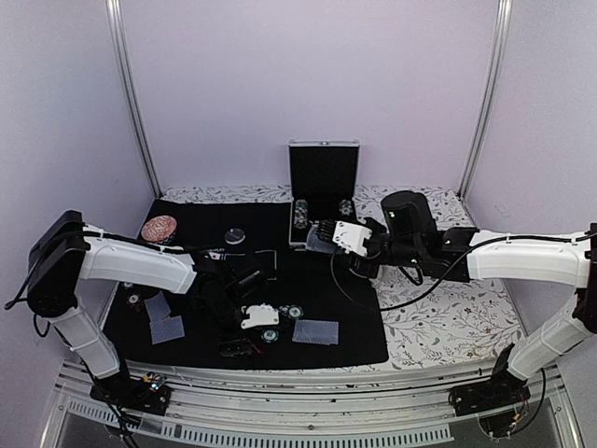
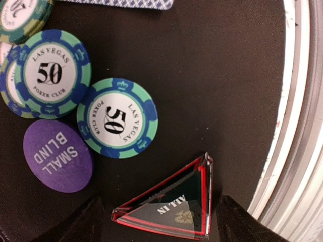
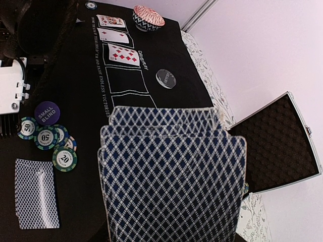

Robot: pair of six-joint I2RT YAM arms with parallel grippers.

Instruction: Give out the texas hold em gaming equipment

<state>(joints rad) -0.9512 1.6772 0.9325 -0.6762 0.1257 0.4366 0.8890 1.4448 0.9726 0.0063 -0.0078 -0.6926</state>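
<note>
My left gripper point(image 2: 159, 214) stands open low over the black mat, its fingers point(image 2: 83, 224) on either side of a red-edged triangular "ALL IN" marker point(image 2: 171, 204), a little apart from it. Beyond it lie two "50" poker chips point(image 2: 117, 119), a purple "SMALL BLIND" button point(image 2: 58, 155) and the edge of a playing card point(image 2: 121, 3). My right gripper point(image 1: 322, 239) hovers by the case, shut on a fanned deck of blue diamond-backed cards point(image 3: 171, 176) that hides its fingers. Face-down cards point(image 1: 314, 331) lie at the mat's near edge.
An open metal case point(image 1: 323, 173) stands at the back with chip rows point(image 1: 300, 219) before it. A red-patterned bowl point(image 1: 160, 229) sits at the mat's left end, a dark round button point(image 1: 235, 236) near the middle. Face-up cards point(image 3: 123, 54) lie in marked boxes. The table's metal rim point(image 2: 303, 131) runs near the left gripper.
</note>
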